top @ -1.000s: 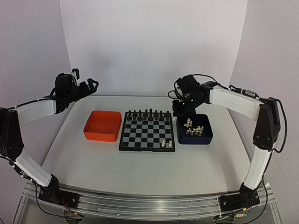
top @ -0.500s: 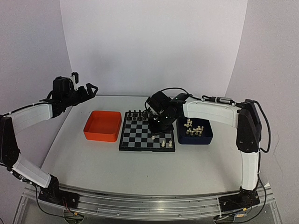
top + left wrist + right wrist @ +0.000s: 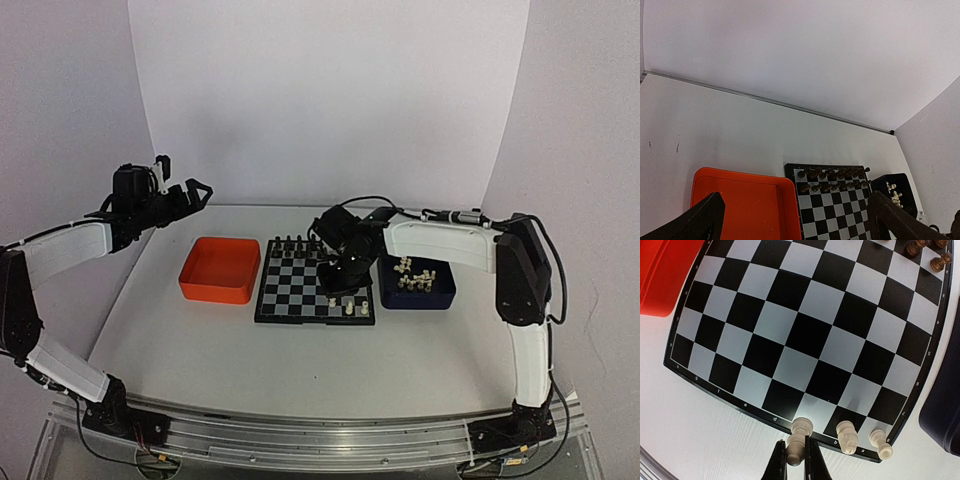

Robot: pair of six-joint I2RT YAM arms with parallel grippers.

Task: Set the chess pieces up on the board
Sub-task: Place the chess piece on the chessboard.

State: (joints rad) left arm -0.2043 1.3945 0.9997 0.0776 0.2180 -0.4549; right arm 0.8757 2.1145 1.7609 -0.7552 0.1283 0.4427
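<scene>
Two chess pieces (image 3: 846,436) (third in gripper (image 3: 795,446))

The board (image 3: 805,335) lies flat, black and silver-grey squares inside a black border. Two cream-white chess pieces (image 3: 846,435) stand on its near row by the right corner. I pinch a third in my right gripper (image 3: 795,454) over the near border. More lie heaped in the dark blue tray (image 3: 418,303).

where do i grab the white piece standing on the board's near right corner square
Pinch the corner piece by its upper half, coming straight down from above: it stands upright on the board, and a neighbour piece sits close beside it.
</scene>
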